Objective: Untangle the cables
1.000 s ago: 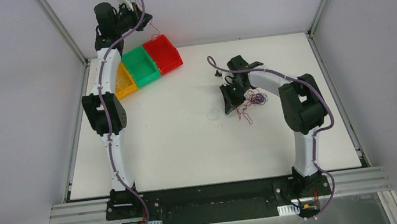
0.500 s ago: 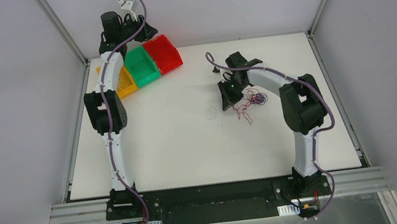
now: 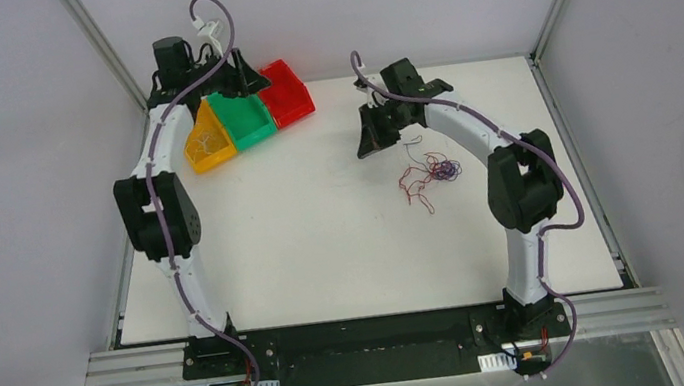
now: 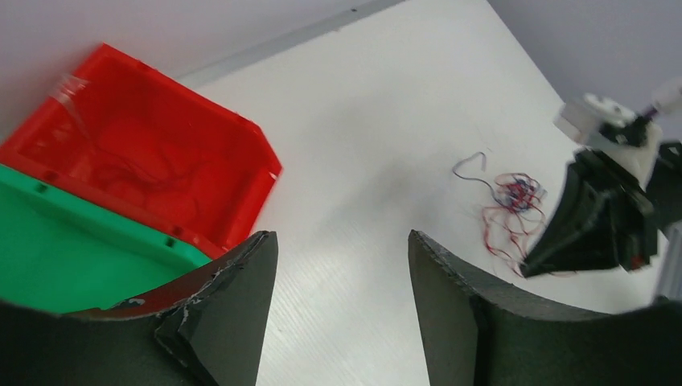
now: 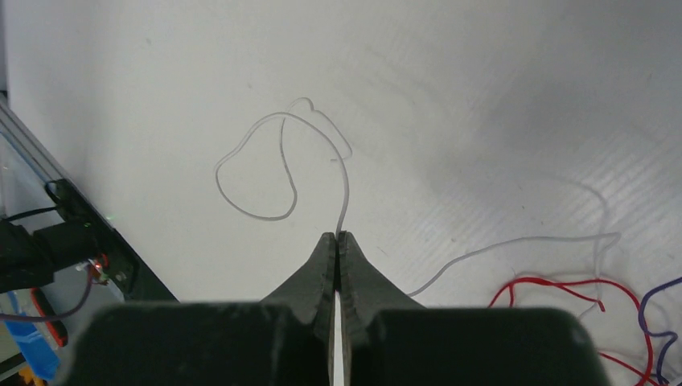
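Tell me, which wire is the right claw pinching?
The whitish cable: it runs into the right gripper's shut tips. The red cable and purple cable lie loose nearby.

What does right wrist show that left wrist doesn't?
Right wrist only: a close-up of the right end effector shut on the whitish cable. Left wrist only: the red bin and green bin, the left end effector open and empty, and the right end effector seen from outside. Both: the white table, plus the red cable and purple cable of the tangle.
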